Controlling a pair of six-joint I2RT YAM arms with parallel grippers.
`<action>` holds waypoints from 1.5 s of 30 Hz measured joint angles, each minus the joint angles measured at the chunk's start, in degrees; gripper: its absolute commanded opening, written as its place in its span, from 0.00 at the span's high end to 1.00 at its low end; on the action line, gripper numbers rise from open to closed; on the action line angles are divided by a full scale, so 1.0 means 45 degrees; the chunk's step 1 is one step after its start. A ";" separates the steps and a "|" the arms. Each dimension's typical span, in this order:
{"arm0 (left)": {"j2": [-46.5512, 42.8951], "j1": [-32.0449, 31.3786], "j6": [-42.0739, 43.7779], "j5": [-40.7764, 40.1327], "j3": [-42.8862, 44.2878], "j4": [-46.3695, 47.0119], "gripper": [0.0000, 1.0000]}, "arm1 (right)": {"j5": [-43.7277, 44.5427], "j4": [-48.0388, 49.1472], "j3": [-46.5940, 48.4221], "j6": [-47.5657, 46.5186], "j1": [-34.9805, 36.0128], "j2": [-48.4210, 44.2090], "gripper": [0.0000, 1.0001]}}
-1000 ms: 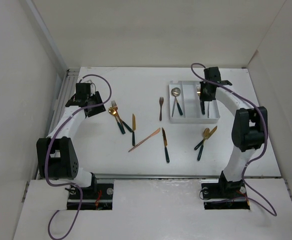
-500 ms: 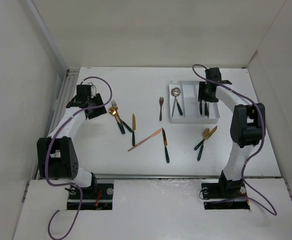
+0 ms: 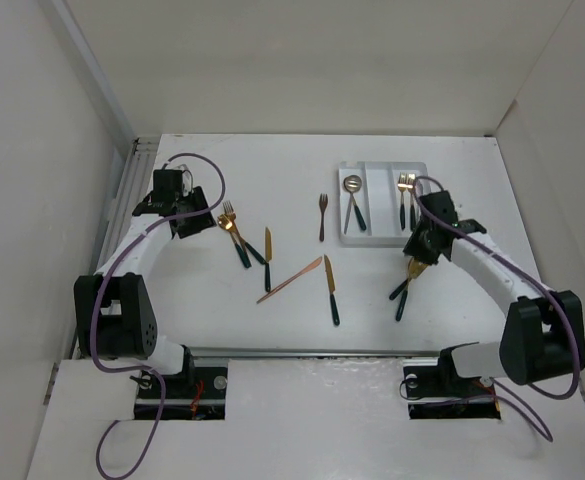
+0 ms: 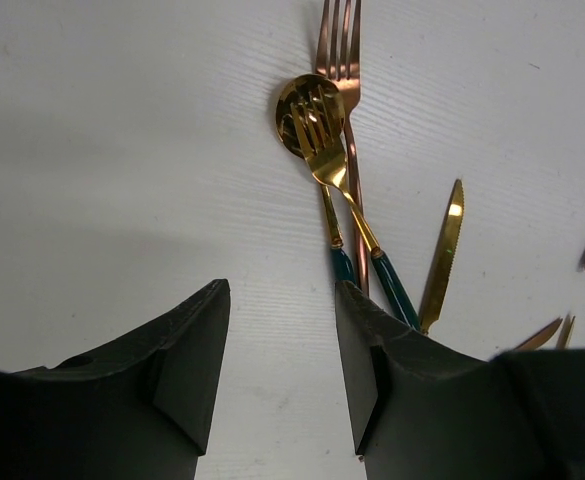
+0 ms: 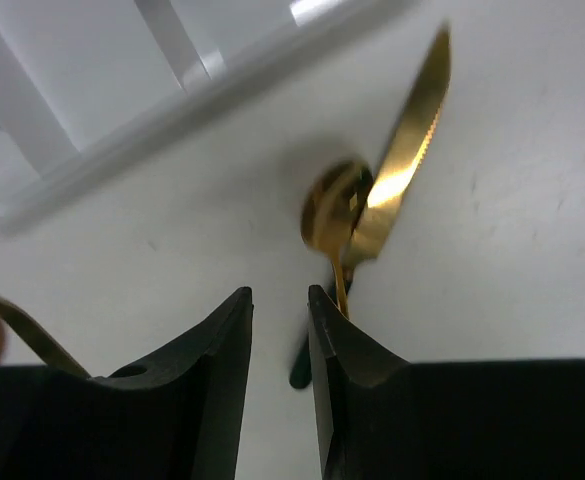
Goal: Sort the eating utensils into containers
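Note:
The white three-compartment tray lies at the back right. It holds a silver spoon and a green-handled utensil on the left, and gold forks on the right. My right gripper hovers just in front of the tray, slightly open and empty, over a gold spoon and gold knife. My left gripper is open and empty, just left of a gold spoon, a gold fork on it, a copper fork and a gold knife.
Loose on the table between the arms are a copper fork, a copper knife and a green-handled gold knife. White walls enclose the table on three sides. The tray's edge shows at the top left of the right wrist view.
My right arm has pulled back from the tray's right compartment toward me, now over the spoon and knife in front of the tray. The left arm has not moved.

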 measured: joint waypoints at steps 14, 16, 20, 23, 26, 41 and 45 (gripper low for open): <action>-0.0010 -0.0282 -0.0136 0.0257 0.0000 0.0049 0.56 | -0.0797 -0.1185 -0.3458 0.3288 0.1758 -0.1506 0.66; -0.0024 -0.0282 -0.0141 0.0262 0.0000 0.0053 0.56 | -0.0758 -0.1243 -0.3585 0.3366 0.1758 -0.1486 0.66; -0.0146 -0.0282 -0.0151 0.0267 0.0000 0.0073 0.56 | -0.0602 -0.1282 -0.3604 0.3585 0.1758 -0.1477 0.58; -0.0228 -0.0282 -0.0160 0.0267 0.0000 0.0078 0.56 | -0.0481 -0.1282 -0.3604 0.3672 0.1758 -0.1447 0.57; -0.0325 -0.0282 -0.0175 0.0267 0.0000 0.0078 0.56 | -0.0403 -0.1287 -0.3604 0.3755 0.1758 -0.1311 0.57; -0.0559 -0.0282 -0.0175 0.0272 0.0000 0.0083 0.56 | -0.0423 -0.1598 -0.3235 0.3453 0.1792 -0.0146 1.00; -0.0563 -0.0282 -0.0175 0.0272 0.0000 0.0083 0.56 | -0.0180 -0.1705 -0.3143 0.3439 0.1953 -0.0117 1.00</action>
